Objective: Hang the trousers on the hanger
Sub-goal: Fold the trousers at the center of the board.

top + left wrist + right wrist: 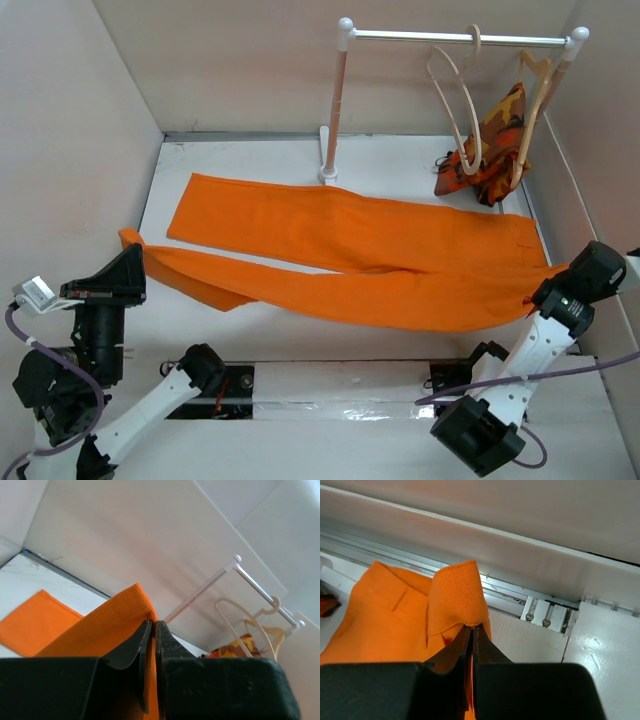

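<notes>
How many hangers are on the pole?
2. The empty hanger hangs right of the middle of the rail. The other hanger hangs near its right end, holding the camouflage garment. None looks hidden.

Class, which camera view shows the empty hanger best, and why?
Top external: the hanger hangs on the rail, seen whole from hook to arms. Left wrist shows it with its lower end cut off by the gripper; right wrist misses it entirely.

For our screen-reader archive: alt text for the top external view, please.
Orange trousers lie across the table, left gripper pinching a leg end, right gripper the waist. Behind, a bare hanger and a camouflage garment hang on a rail.
</notes>
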Controlling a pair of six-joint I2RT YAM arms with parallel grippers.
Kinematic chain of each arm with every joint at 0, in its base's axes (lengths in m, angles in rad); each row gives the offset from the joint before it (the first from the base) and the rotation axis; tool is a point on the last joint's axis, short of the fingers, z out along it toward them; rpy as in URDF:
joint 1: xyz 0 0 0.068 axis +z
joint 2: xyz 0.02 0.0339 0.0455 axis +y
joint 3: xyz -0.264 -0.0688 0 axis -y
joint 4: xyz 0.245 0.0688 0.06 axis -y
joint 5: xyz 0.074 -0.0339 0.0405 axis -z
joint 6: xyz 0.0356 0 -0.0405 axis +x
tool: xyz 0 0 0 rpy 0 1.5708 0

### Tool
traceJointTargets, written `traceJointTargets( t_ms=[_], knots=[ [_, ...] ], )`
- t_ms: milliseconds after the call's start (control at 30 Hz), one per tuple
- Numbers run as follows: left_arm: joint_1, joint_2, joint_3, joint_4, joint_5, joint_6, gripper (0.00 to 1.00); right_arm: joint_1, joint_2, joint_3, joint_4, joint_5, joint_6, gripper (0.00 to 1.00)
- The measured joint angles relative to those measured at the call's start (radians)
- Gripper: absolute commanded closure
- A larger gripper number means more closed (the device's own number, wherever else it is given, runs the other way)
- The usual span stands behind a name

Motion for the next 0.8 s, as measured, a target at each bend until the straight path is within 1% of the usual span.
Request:
traceJointTargets(
  t_ms=[67,133,333,400,567,633,700,800],
  knots=[
    [-0.025,0.025,0.015,-0.002,-0.067,-0.001,1.00,0.016,0.019,0.000,0.007,-0.001,-0.002,1.00],
    [-0.034,0.052,0.016,-0.002,-0.130,0.002,1.00,0.048,0.081,0.008,0.015,0.002,0.006,1.00],
    [-0.036,0.193,0.014,0.017,-0.304,0.023,1.00,0.270,0.406,0.105,0.097,0.068,0.044,1.00],
    [-0.036,0.252,0.007,0.032,-0.357,0.032,1.00,0.321,0.505,0.153,0.114,0.079,0.055,1.00],
    [-0.023,0.394,-0.045,0.162,-0.484,0.116,1.00,0.359,0.666,0.262,0.146,0.094,0.061,1.00],
    [0.038,0.479,-0.051,0.215,-0.490,0.140,1.00,0.363,0.728,0.311,0.154,0.096,0.066,1.00],
    [0.177,0.595,-0.044,0.240,-0.460,0.134,1.00,0.365,0.794,0.359,0.159,0.095,0.068,1.00],
    [0.401,0.760,-0.018,0.240,-0.337,0.096,1.00,0.365,0.879,0.415,0.165,0.089,0.067,1.00]
  ],
)
